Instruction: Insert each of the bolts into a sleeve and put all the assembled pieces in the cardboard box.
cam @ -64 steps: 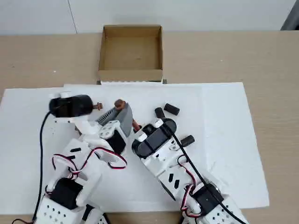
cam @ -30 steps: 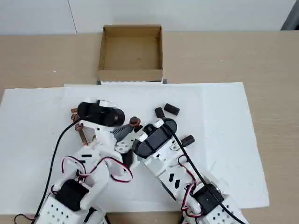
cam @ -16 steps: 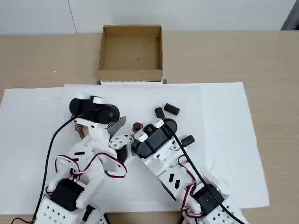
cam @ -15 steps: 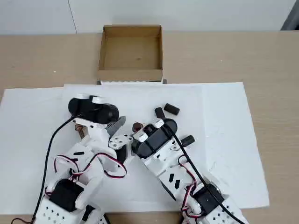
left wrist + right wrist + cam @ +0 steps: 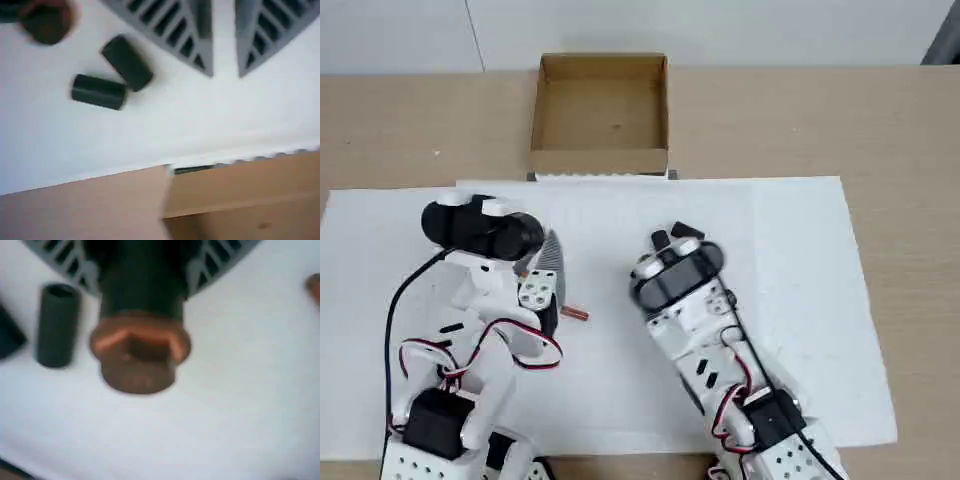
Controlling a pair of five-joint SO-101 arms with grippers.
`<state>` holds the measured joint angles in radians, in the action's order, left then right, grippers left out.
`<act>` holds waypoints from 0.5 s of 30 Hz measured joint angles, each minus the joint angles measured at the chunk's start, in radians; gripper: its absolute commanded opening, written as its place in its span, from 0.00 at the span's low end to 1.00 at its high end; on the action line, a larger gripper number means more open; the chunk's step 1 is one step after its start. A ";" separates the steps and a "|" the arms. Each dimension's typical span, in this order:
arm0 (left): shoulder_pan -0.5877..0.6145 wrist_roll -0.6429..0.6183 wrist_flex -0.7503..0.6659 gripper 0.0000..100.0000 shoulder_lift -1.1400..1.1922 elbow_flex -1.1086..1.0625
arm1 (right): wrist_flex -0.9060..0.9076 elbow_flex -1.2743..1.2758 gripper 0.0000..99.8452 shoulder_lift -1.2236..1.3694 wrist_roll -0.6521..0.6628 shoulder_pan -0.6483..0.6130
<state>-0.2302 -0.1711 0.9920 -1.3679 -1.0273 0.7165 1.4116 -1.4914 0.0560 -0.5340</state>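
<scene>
The cardboard box (image 5: 600,160) stands on the table (image 5: 880,120) at 12 o'clock of the paper sheet (image 5: 800,300), just beside its far edge. On the sheet, a loose bolt (image 5: 573,313) lies at 5 o'clock of the left gripper (image 5: 225,72), whose fingers stand apart. The right gripper (image 5: 145,282) clamps an assembled piece (image 5: 140,340). At its 12 o'clock lies one sleeve (image 5: 660,239), and at 2 o'clock of that a second sleeve (image 5: 686,231).

Copper bolt (image 5: 140,360) seated head-out in black sleeve (image 5: 141,287).
</scene>
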 measured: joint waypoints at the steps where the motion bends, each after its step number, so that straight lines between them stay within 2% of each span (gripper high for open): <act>1: 0.025 0.017 0.000 0.00 0.000 -0.018 | 0.009 0.000 0.00 0.000 -0.020 0.028; 9: 0.181 0.048 0.000 0.00 0.003 -0.238 | 0.095 -0.054 0.00 0.003 -0.181 0.110; 15: 0.207 0.049 0.000 0.00 0.003 -0.381 | 0.137 -0.244 0.00 0.166 -0.204 0.110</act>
<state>-0.0230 -0.1220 0.9920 -1.3648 -1.4078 0.8531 1.1676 -1.3257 -0.1481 -0.4235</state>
